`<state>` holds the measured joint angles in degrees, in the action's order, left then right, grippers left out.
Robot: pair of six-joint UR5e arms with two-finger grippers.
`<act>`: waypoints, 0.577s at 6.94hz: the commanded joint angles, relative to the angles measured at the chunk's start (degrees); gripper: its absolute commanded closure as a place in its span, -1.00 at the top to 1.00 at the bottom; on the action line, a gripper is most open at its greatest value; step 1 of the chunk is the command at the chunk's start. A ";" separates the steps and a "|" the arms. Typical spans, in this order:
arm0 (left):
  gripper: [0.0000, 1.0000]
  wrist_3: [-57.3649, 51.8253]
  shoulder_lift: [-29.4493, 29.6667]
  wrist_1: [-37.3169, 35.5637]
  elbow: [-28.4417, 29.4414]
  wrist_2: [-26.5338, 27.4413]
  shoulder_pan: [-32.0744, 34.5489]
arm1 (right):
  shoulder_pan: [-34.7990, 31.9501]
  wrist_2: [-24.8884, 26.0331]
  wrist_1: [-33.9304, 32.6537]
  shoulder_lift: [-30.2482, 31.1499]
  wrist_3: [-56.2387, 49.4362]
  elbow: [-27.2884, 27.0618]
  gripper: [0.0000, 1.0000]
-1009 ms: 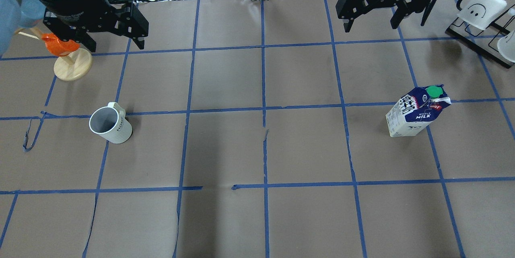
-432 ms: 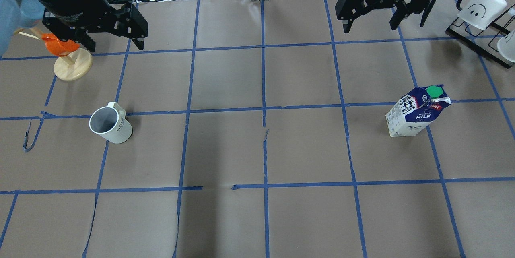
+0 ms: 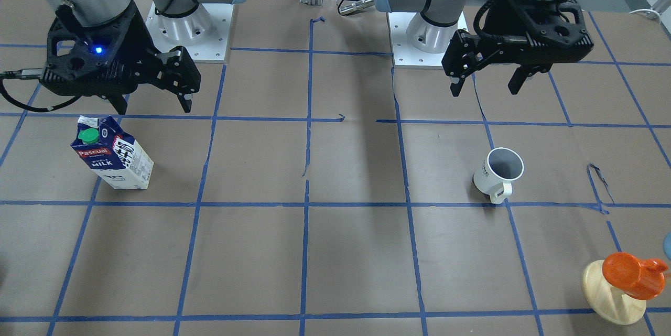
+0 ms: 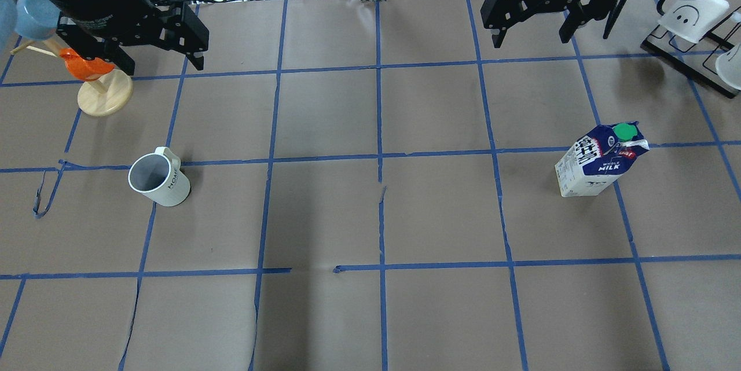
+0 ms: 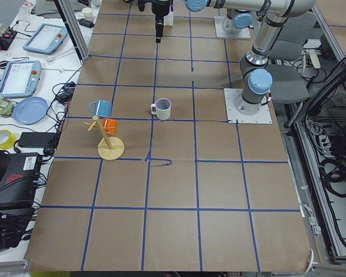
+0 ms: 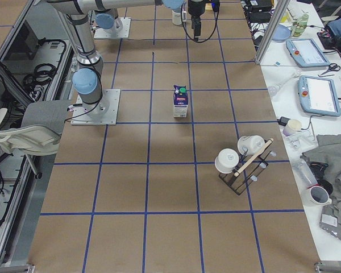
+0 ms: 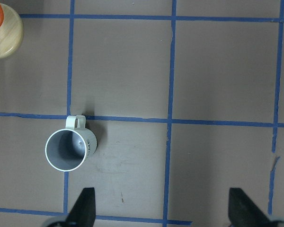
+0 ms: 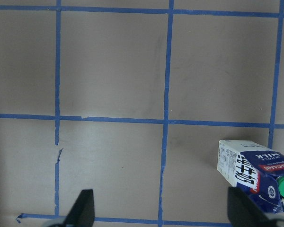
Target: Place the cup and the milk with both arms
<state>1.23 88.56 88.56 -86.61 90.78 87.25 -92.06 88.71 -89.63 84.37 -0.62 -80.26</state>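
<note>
The white cup [image 4: 159, 180] stands upright on the left part of the table, handle toward the far side; it also shows in the front view [image 3: 498, 174] and the left wrist view [image 7: 68, 149]. The blue and white milk [image 4: 599, 160] stands on the right, also seen in the front view [image 3: 111, 153] and the right wrist view [image 8: 255, 170]. My left gripper [image 4: 164, 64] hovers open and empty high above the table, beyond the cup. My right gripper [image 4: 529, 41] hovers open and empty, beyond and left of the milk.
An orange cup on a pale wooden stand [image 4: 95, 79] sits at the far left, with a blue cup [image 4: 29, 15] beside my left arm. A black rack with white cups [image 4: 694, 24] stands at the far right. Blue tape lines grid the brown table cover [image 4: 382, 215].
My left gripper has barely shifted in the overhead view. The right gripper has barely shifted. Cup and milk have not moved.
</note>
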 commanded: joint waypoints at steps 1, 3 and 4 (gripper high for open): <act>1.00 0.00 0.03 1.09 -0.23 -0.87 -0.94 | 0.30 -0.12 -0.10 0.00 0.00 -0.07 1.00; 1.00 -3.05 -0.06 3.18 -5.11 2.62 -5.29 | 0.21 0.14 0.24 0.00 0.00 -0.07 1.00; 1.00 -7.95 0.20 1.72 -9.07 2.13 -9.60 | 0.30 0.23 0.33 0.00 0.00 -0.07 1.00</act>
<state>-2.25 88.56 90.83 -91.49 92.40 81.98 -91.83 88.78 -89.41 84.38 -0.62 -80.31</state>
